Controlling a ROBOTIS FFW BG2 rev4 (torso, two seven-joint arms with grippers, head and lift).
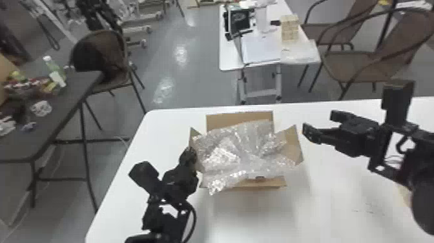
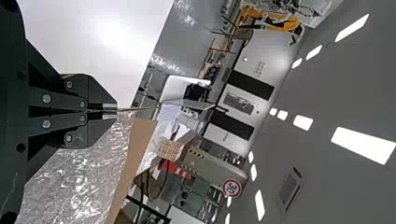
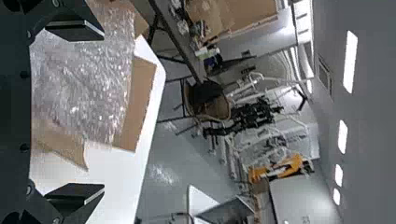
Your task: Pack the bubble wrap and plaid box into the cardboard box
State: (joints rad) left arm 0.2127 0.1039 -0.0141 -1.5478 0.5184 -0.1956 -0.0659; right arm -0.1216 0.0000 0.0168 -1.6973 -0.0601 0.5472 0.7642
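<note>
The cardboard box [image 1: 239, 121] stands on the white table with its flaps spread. Crumpled bubble wrap [image 1: 245, 148] covers its opening and hangs over the near flap; in the right wrist view, the bubble wrap [image 3: 84, 88] lies between the flaps. At the box's left side is my left gripper [image 1: 193, 154]. In the left wrist view, the left gripper [image 2: 116, 110] is closed on a thin cardboard flap seen edge-on, beside the bubble wrap [image 2: 74, 172]. My right gripper [image 1: 319, 122] is to the right of the box, apart from it; in its wrist view the right gripper [image 3: 102, 112] stands open.
The white table [image 1: 348, 200] extends in front and to the right of the box. Beyond its far edge stand another white table [image 1: 227, 58] with items on it and brown chairs [image 1: 348, 61]. A dark table [image 1: 64, 113] with clutter is at the left.
</note>
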